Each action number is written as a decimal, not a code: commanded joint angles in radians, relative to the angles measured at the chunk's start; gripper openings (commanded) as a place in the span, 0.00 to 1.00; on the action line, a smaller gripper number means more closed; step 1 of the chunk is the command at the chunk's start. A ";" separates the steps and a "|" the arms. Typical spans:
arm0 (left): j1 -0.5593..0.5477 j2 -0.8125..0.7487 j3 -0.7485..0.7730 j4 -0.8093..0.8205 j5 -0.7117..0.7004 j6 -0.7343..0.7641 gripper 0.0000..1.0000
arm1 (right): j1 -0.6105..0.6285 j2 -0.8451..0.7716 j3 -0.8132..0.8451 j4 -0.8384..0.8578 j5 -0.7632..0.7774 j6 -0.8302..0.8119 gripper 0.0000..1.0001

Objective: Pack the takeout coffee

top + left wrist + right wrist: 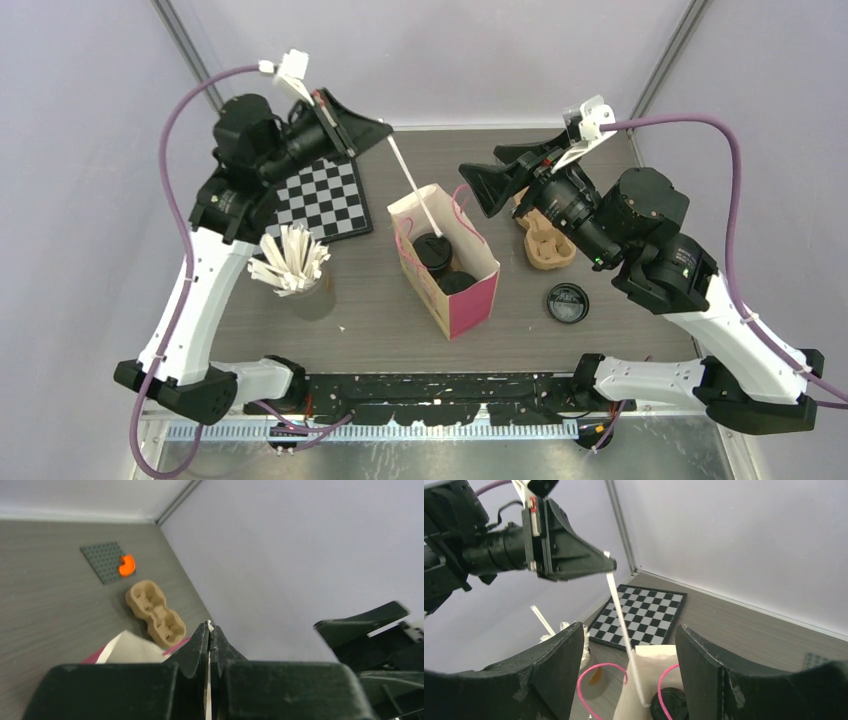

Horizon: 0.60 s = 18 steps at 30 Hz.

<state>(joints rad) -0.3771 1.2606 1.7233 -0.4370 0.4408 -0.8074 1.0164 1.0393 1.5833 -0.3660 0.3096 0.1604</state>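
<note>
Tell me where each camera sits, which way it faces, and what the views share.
Top external: above and behind the arms, looking down on the table; both arms show, the left gripper holding a white stick reaching into the paper bag.
Left wrist: on the left arm, looking past its shut fingers across the table to the cup carrier.
Right wrist: on the right arm, looking between the open right gripper's fingers at the left gripper, stick and checkerboard.
Shared: all three show the bag.

No legible text or markings
</note>
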 commanded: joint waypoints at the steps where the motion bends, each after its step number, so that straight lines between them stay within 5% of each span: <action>1: -0.056 -0.059 -0.160 0.090 -0.036 -0.003 0.00 | -0.005 -0.007 0.011 -0.007 0.080 -0.055 0.72; 5: -0.083 -0.084 -0.325 0.241 -0.012 -0.109 0.09 | -0.004 0.003 0.001 -0.009 0.091 -0.069 0.73; 8: -0.082 -0.089 -0.355 0.259 -0.002 -0.084 0.31 | -0.004 0.015 -0.005 -0.011 0.096 -0.072 0.74; 15: -0.068 -0.042 -0.083 -0.251 -0.136 0.228 0.58 | -0.005 0.022 -0.020 -0.017 0.101 -0.083 0.75; 18: -0.043 -0.033 0.039 -0.455 -0.287 0.295 0.62 | -0.005 0.022 -0.036 -0.016 0.099 -0.068 0.75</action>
<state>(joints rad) -0.4496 1.2346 1.6104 -0.6102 0.3359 -0.6765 1.0157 1.0630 1.5585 -0.3943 0.3893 0.0982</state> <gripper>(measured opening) 0.603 0.746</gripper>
